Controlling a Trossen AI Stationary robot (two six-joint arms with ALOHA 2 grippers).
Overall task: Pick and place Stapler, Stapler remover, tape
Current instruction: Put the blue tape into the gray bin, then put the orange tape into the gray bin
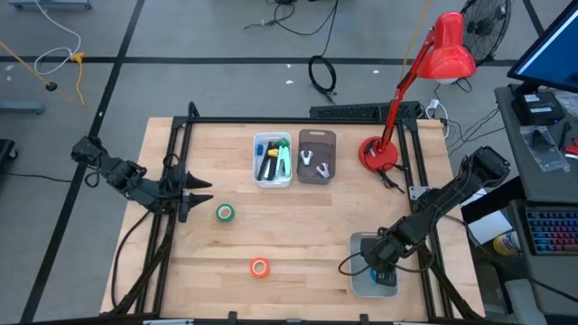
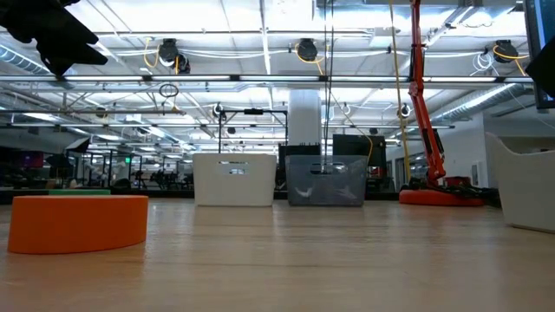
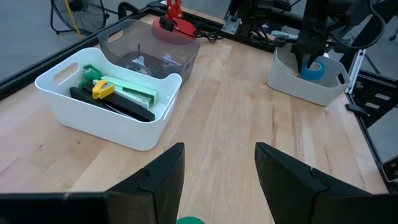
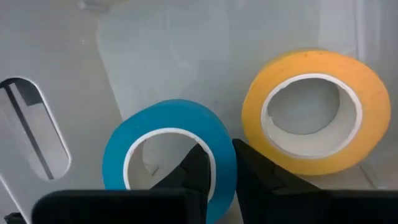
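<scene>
The green tape roll [image 1: 225, 213] lies flat on the table just right of my left gripper [image 1: 194, 191], which is open; its edge [image 3: 189, 219] shows below the open fingers. The orange roll [image 1: 260, 266] [image 2: 78, 223] lies flat near the table's near edge. My right gripper [image 1: 377, 273] reaches down into the pale grey bin [image 1: 357, 242] and is shut on the blue roll [image 4: 168, 149]; the yellow roll [image 4: 314, 112] lies beside it. Staplers [image 3: 121, 93] lie in the white bin [image 1: 273, 160], and staple removers [image 1: 312, 161] in the dark grey bin. My right gripper holds the blue roll by its ring wall [image 4: 225, 163], one finger [image 4: 199, 171] inside the hole and the other [image 4: 258, 177] outside. The fingers come from above, pointing down into the bin. The roll sits low in the bin next to the yellow roll.
A red desk lamp [image 1: 379, 152] stands at the table's far right. Black frame rails [image 1: 176, 153] run along the left and right sides. Bare wood lies between the two loose rolls and the pale grey bin.
</scene>
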